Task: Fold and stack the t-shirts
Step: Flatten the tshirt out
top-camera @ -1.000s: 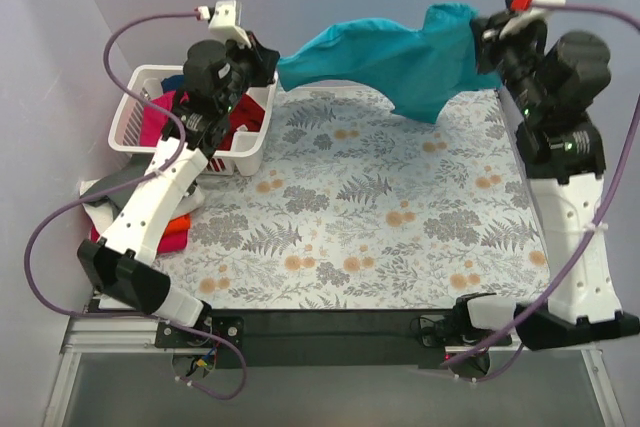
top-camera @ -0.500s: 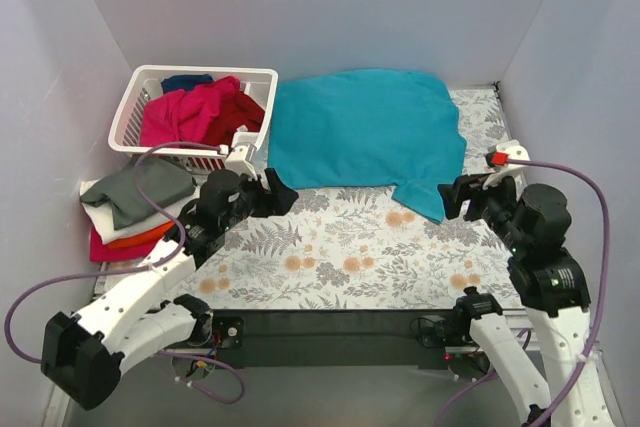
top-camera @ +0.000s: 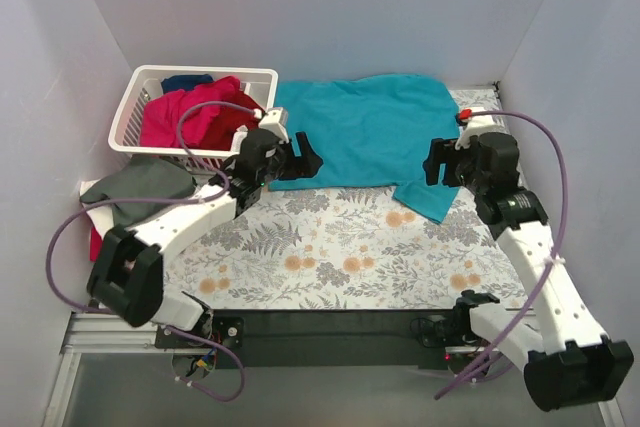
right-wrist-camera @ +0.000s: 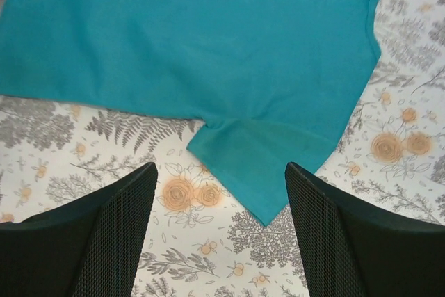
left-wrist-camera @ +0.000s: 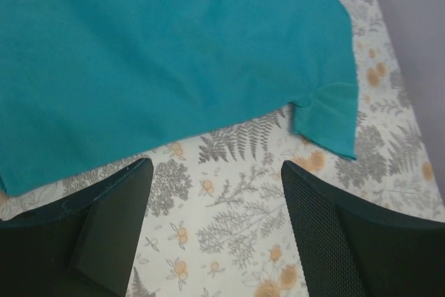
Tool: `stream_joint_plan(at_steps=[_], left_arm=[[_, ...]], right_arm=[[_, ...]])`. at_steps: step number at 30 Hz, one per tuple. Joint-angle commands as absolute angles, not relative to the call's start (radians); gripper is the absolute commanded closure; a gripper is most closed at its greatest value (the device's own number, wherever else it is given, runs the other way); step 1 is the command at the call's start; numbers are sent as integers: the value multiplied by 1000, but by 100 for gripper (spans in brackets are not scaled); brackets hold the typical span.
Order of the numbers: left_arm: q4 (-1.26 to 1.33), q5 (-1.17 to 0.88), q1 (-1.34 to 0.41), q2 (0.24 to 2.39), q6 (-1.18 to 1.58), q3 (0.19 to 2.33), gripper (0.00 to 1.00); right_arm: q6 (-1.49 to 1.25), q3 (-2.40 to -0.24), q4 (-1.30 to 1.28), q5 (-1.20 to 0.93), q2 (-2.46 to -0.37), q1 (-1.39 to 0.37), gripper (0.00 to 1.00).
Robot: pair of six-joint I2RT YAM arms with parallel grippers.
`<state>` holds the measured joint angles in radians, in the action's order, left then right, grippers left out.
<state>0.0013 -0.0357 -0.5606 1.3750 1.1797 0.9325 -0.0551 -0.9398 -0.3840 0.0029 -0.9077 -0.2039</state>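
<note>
Teal shirt: your teal soft-cloth short-sleeved t-shirt (top-camera: 365, 132) lies spread flat at 12 o'clock on the floral-patterned bench (top-camera: 330, 247); its sleeve (top-camera: 425, 199) points toward 5 o'clock.
Left tool: your left tool (top-camera: 303, 159) hangs over the shirt's 7 o'clock corner, jaws wide, nothing between them.
Right tool: your right tool (top-camera: 437, 162) hangs at the shirt's 4 o'clock edge, just above the sleeve, jaws wide and empty.
Basket: the white plastic lattice basket (top-camera: 200, 71) sits at 10 o'clock, just beside the teal shirt, holding a magenta t-shirt (top-camera: 190, 112), a dark red t-shirt (top-camera: 243, 107) and a navy t-shirt (top-camera: 187, 80).
Pile: at 9 o'clock a grey t-shirt (top-camera: 140, 187) tops a pile of cloth.
</note>
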Motion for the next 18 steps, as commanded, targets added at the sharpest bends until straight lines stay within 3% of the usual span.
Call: stream_joint_plan(at_steps=[1, 10, 18], left_arm=[[73, 17, -568, 1523, 1125, 1028, 31], [195, 23, -568, 1877, 1080, 1170, 31], [207, 18, -568, 1965, 1089, 1120, 31]], right_arm=[[-72, -923, -252, 40, -1012, -201, 33], [-89, -873, -115, 11, -1333, -193, 36], [-100, -877, -87, -63, -1574, -192, 41]])
